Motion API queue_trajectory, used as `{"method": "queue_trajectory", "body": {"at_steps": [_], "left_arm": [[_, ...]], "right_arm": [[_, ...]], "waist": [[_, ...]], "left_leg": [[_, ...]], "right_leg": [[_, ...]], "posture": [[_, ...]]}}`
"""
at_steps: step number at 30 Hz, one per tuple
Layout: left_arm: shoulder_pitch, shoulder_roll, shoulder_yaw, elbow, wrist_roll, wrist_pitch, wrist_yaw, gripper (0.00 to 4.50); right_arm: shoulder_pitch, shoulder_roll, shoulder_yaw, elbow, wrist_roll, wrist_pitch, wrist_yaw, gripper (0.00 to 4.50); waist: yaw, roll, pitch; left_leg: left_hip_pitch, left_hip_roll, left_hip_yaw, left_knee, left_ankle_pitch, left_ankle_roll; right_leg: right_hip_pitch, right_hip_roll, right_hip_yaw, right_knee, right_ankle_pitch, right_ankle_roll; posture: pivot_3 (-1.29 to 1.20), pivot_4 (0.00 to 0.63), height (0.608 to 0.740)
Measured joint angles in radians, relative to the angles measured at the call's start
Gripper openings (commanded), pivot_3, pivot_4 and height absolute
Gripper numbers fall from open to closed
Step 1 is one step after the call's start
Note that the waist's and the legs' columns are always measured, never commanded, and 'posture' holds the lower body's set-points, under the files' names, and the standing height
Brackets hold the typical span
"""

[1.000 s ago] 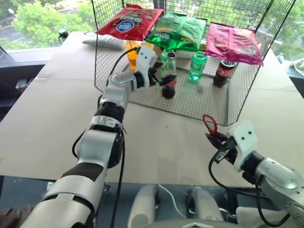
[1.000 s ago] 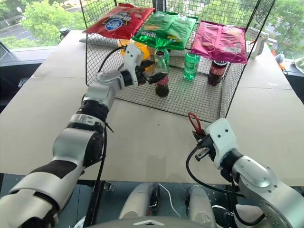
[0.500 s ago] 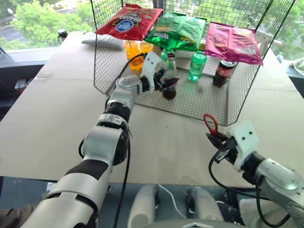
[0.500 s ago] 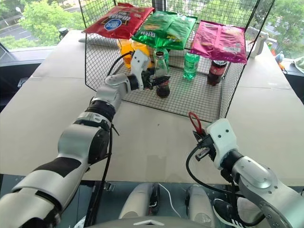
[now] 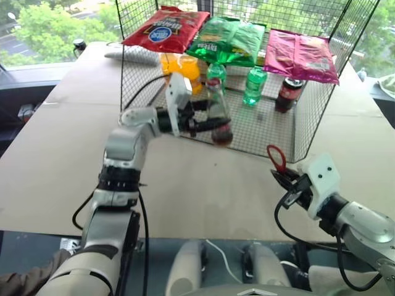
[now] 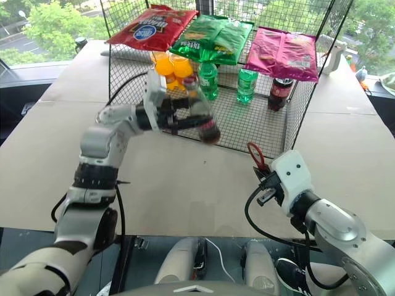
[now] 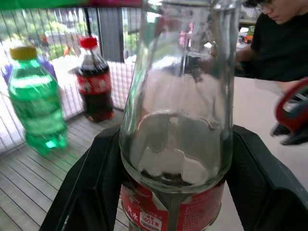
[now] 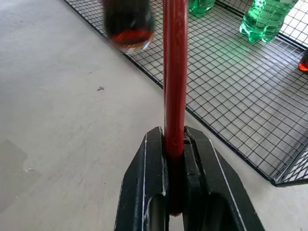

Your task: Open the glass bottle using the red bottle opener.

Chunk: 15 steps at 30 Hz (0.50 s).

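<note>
2 grippers are loaded: your left gripper (image 5: 207, 123) grasps the glass bottle (image 5: 218, 117), tilted, clear of the wire rack (image 5: 308, 117); your right gripper (image 5: 285, 180) pinches the red bottle opener (image 5: 275, 158). Next, bring them together.

"180" among small white characters on the glass bottle (image 7: 175, 144)'s red label.

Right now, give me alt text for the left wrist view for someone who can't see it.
The left gripper holds the glass bottle between its black fingers. Behind it, a green bottle and a dark red-capped bottle stand on wire mesh.
</note>
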<state>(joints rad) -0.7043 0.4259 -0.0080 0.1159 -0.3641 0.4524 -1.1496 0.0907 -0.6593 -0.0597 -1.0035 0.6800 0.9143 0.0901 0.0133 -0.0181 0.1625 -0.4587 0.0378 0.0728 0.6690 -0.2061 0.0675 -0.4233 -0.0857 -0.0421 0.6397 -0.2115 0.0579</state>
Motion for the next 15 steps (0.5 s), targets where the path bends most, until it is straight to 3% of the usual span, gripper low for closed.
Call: {"method": "queue_trajectory", "body": {"at_steps": [7,8,9,10,12,13,15], "left_arm": [[0.165,0.017,-0.037,-0.152,0.002,0.039,0.071,2.39],[0.166,0.017,-0.039,-0.155,0.002,0.039,0.076,2.89],[0.166,0.018,-0.039,-0.156,0.002,0.038,0.079,2.89],[0.172,0.02,-0.038,-0.157,0.0,0.032,0.083,3.63],[0.177,0.021,-0.039,-0.163,-0.003,0.023,0.083,4.24],[0.181,0.021,-0.039,-0.168,-0.005,0.019,0.083,4.47],[0.186,0.022,-0.039,-0.173,-0.005,0.007,0.085,4.47]], "right_arm": [[-0.001,0.002,0.04,0.001,-0.063,-0.002,0.004,0.0],[-0.002,0.003,0.048,0.001,-0.071,-0.003,0.007,0.0],[-0.002,0.004,0.052,0.001,-0.08,-0.004,0.009,0.0],[-0.007,0.012,0.059,0.002,-0.098,-0.005,0.009,0.0],[-0.016,0.017,0.07,0.003,-0.113,-0.007,0.01,0.0],[-0.023,0.022,0.08,0.004,-0.125,-0.009,0.01,0.0],[-0.031,0.037,0.092,0.008,-0.14,-0.01,0.012,0.0]], "waist": [[0.002,0.0,0.0],[0.002,0.0,0.0],[0.002,0.0,0.0],[0.001,0.0,0.0],[0.0,0.0,0.0],[0.0,0.0,0.0],[0.0,0.0,0.0]], "left_leg": [[0.0,0.0,0.0,0.0,0.0,0.0],[0.0,0.0,0.0,0.0,0.0,0.0],[0.001,0.0,0.0,0.0,0.0,0.0],[0.001,0.0,0.0,0.0,0.0,0.0],[0.001,0.0,0.001,0.0,0.0,0.0],[0.001,0.0,0.001,0.0,0.0,0.0],[0.001,0.0,0.001,0.0,0.0,0.0]], "right_leg": [[0.0,-0.001,0.0,0.0,-0.001,-0.001],[0.0,-0.001,0.0,0.0,-0.001,-0.001],[0.0,0.0,0.0,0.0,-0.001,-0.001],[0.0,0.0,0.0,0.0,-0.001,-0.001],[0.0,0.0,0.0,0.0,-0.001,-0.001],[0.0,0.0,0.0,0.0,-0.001,-0.001],[0.0,0.0,0.0,0.0,-0.001,-0.001]], "posture": [[0.0,0.15,0.74],[0.0,0.15,0.74],[0.0,0.15,0.74],[0.0,0.15,0.74],[0.0,0.15,0.74],[0.0,0.15,0.74],[0.0,0.15,0.74]]}}
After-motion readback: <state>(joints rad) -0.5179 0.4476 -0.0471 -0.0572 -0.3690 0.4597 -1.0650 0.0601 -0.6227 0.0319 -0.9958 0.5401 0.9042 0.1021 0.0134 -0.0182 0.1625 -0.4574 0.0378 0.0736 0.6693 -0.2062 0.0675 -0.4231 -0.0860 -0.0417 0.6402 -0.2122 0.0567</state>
